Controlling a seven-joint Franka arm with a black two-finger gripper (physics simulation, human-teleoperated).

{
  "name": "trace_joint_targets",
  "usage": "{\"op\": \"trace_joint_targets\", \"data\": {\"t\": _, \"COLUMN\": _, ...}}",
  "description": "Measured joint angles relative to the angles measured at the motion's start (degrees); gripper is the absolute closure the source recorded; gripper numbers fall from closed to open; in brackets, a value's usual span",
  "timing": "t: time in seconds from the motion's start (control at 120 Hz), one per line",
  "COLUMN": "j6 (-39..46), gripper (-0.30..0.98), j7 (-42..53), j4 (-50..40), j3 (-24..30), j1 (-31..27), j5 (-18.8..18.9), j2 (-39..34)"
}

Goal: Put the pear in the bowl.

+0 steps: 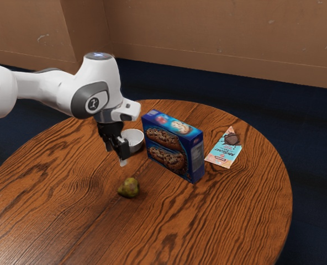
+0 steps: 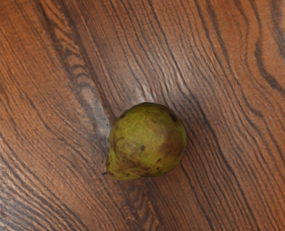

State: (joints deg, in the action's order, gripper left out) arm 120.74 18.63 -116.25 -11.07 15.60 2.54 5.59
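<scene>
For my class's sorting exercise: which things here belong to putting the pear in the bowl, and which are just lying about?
For the job:
pear
bowl
gripper, fingers apart

Just lying about:
cookie box
packet

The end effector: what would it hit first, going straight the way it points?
The end effector points down; the pear below looks first in line, though depth is unclear and it might meet the tabletop instead.
</scene>
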Motion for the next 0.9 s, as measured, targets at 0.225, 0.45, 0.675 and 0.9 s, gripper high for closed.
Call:
{"op": "trace_joint_targets", "data": {"t": 0.225, "j6": 6.6, "gripper": 0.04, "j7": 11.3, "j4": -2.7, "j3": 0.0, "j1": -2.3, "j5": 0.1, "j2": 3.4}}
{"op": "trace_joint_targets", "data": {"t": 0.45, "j6": 12.2, "gripper": 0.04, "j7": 19.2, "j4": -3.4, "j3": 0.4, "j1": -0.2, "j5": -1.8, "j2": 7.6}}
{"op": "trace_joint_targets", "data": {"t": 0.675, "j6": 16.6, "gripper": 0.04, "j7": 24.3, "j4": -3.5, "j3": 0.8, "j1": 0.0, "j5": -4.9, "j2": 10.9}}
{"op": "trace_joint_targets", "data": {"t": 0.9, "j6": 18.1, "gripper": 0.04, "j7": 27.8, "j4": -3.5, "j3": 0.8, "j1": -0.9, "j5": -6.3, "j2": 12.4}}
